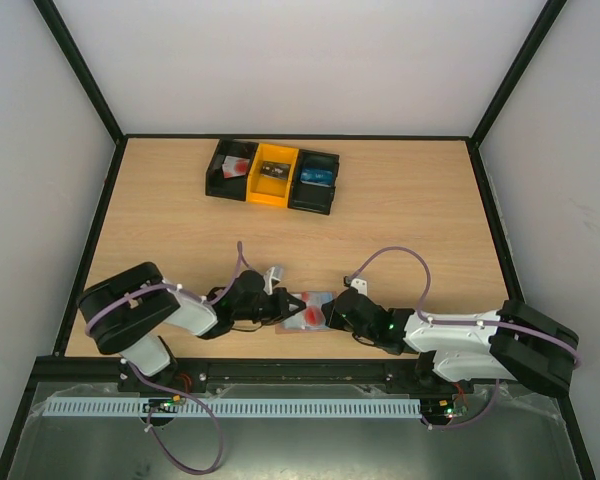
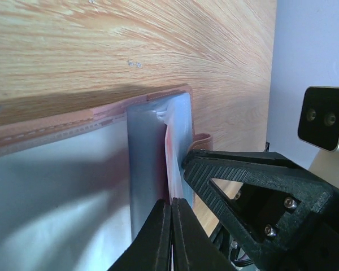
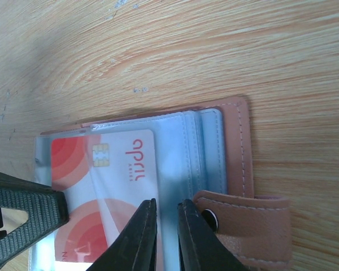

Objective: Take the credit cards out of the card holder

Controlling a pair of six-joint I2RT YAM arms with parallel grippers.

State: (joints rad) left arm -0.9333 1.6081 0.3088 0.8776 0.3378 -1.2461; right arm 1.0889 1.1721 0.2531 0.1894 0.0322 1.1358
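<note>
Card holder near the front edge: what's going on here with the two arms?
Both arms work on the open card holder lying on the table. The left gripper is pinched shut on a clear pocket of it. The right gripper sits beside the snap tab, jaws nearly closed; whether it grips anything is unclear. The reddish credit card is still in its pocket.

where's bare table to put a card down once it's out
Bare wood of the light wooden table spans the middle, between the row of black and orange plastic bins at the far edge and the arms, widest right of the bins. Crowded near centre: left claw and right claw meet at the brown-rimmed flat card holder.
</note>
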